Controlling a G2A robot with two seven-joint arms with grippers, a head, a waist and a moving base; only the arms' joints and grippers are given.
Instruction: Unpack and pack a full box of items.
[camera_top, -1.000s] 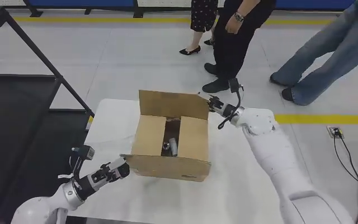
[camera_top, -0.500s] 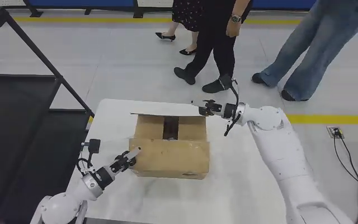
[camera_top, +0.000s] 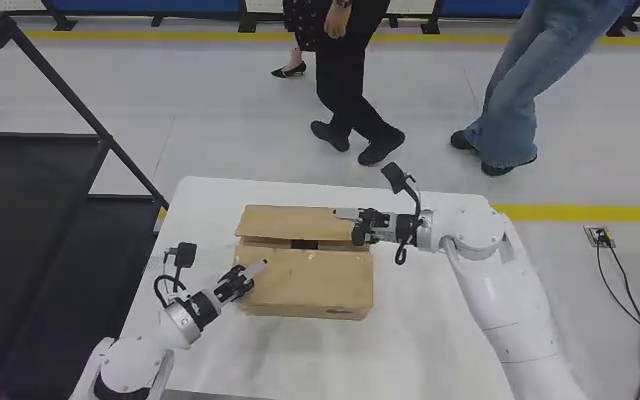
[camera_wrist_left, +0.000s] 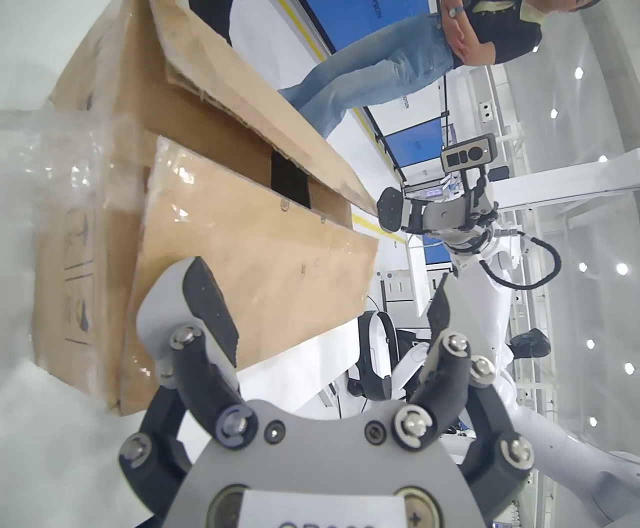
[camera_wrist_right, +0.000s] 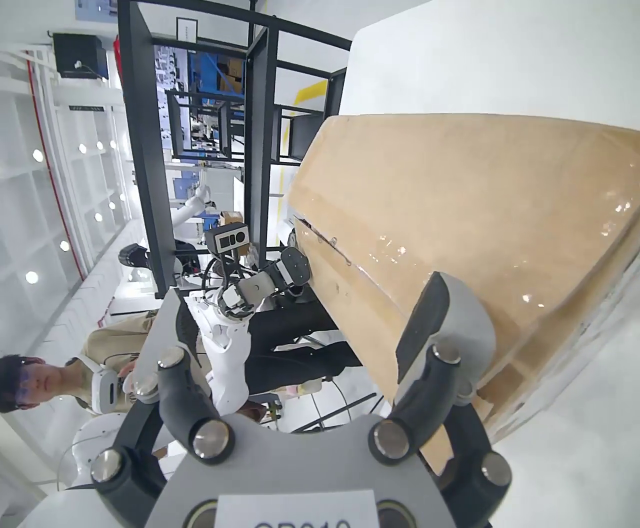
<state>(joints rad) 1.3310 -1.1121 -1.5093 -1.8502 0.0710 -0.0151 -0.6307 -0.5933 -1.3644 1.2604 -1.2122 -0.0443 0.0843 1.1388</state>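
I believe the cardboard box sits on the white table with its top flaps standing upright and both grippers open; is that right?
Not quite: the top view shows the flaps folded down over the cardboard box. It does sit on the white table, with the left gripper and right gripper open.

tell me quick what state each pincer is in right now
Left pincer: open, empty, beside the box.
Right pincer: open, empty, at the top of the box.

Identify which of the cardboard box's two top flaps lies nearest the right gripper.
The far flap, beyond the dark gap between them: the right gripper is over its end, while the near flap lies by the left gripper.
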